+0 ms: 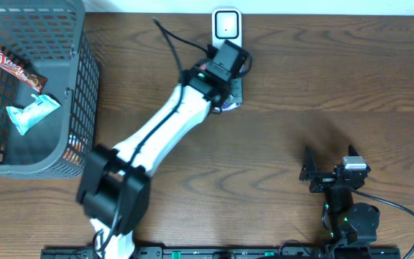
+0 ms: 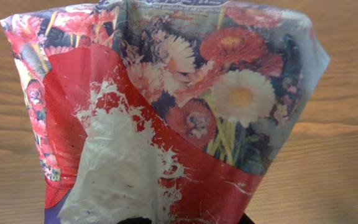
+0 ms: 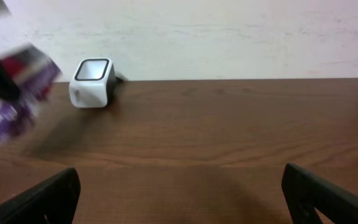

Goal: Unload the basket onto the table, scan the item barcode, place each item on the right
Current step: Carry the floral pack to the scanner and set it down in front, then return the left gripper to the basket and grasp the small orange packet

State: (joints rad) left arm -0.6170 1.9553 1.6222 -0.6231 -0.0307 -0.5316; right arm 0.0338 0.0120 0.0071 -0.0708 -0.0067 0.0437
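The item is a crinkled packet [image 2: 185, 118] printed with flowers, red and white at its lower part; it fills the left wrist view. My left gripper [image 2: 191, 220] is shut on its bottom edge, only dark finger tips showing. From overhead the left gripper [image 1: 227, 63] holds the packet [image 1: 233, 98] just in front of the white scanner [image 1: 226, 25] at the table's far edge. No barcode shows in any view. In the right wrist view the scanner [image 3: 92, 81] stands far left, the packet [image 3: 18, 87] a blur beside it. My right gripper [image 1: 332, 175] rests open near the front right, holding nothing.
A dark mesh basket [image 1: 77, 108] stands at the far left, holding a candy bar [image 1: 16, 68] and a teal packet [image 1: 33, 111]. A black cable [image 1: 169, 39] runs along the left arm towards the scanner. A pale wall [image 3: 229, 31] backs the table.
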